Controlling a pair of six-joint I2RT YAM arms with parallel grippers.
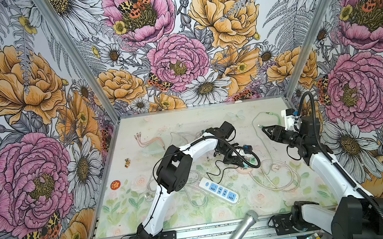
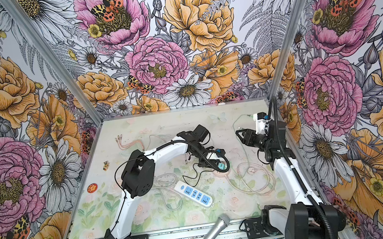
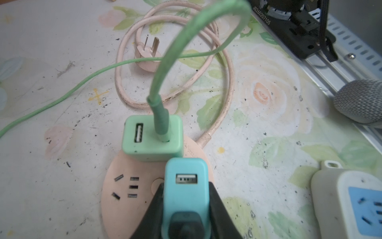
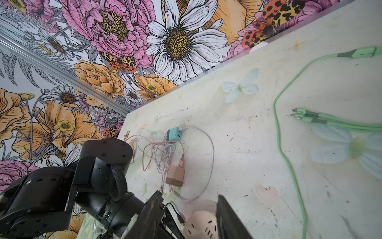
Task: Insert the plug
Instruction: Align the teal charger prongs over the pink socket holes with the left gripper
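Observation:
My left gripper [image 3: 187,186] is shut on a light-blue USB charger plug [image 3: 186,196], its black fingers [image 3: 217,198] pressing both sides. The plug stands over the round pink socket [image 3: 124,196], right beside a mint-green charger [image 3: 152,137] that sits in that socket with a green cable. The plug's prongs are hidden. In both top views the left gripper [image 1: 244,162] [image 2: 216,165] hangs over the pink socket [image 1: 242,170] mid-table. My right gripper [image 1: 262,129] [image 4: 188,207] is open and holds nothing, raised at the back right.
A white power strip with blue outlets [image 1: 218,190] lies in front of the pink socket. The socket's pink cable coil [image 1: 278,176] and a green cable [image 1: 266,115] lie to the right. A pink charger [image 4: 174,175] and tangled cords lie at the back. A microphone [image 1: 240,231] rests on the front rail.

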